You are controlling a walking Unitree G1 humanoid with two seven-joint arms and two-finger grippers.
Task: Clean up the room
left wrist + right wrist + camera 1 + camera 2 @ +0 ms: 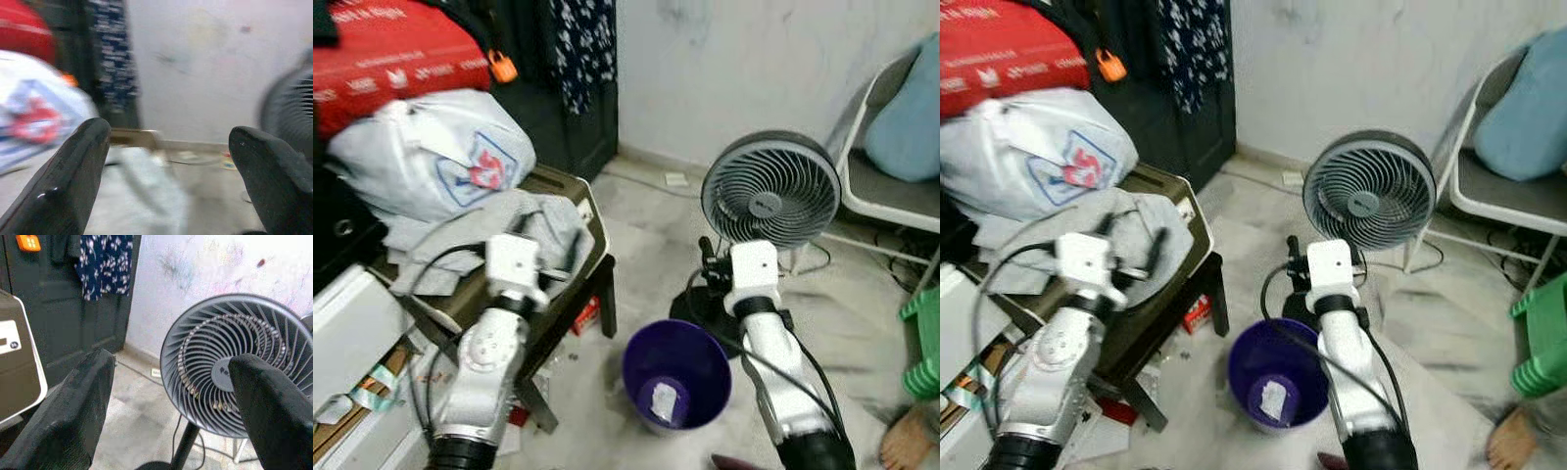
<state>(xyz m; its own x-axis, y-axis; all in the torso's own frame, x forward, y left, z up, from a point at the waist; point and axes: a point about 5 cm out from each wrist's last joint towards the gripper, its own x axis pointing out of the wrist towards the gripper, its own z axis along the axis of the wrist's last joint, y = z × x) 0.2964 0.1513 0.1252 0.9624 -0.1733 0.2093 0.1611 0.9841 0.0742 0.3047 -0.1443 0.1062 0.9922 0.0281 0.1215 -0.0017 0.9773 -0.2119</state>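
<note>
— Left gripper (166,161)? Spread wide, grasping nothing, raised over the grey cloth (524,220) on the low dark table (592,269).

— Right gripper (171,401)? Likewise released, nothing between the fingers, held up in front of the round fan (771,189), above the purple bin (676,375).

— Where to put the rubbish? Into that bin, on the floor between the two arms, one pale scrap (665,399) already lying at the bottom.

— Next step, probably? Gathering the small litter (585,315) on the floor under the table's edge. Better to bend low, come down straight over one piece, and pinch it cleanly; worth steering clear of the fan's cable (690,294).

— Any writing? White letters on the red box (391,49), too blurred to read. Red and blue logo on the white plastic bag (431,152), also illegible.
</note>
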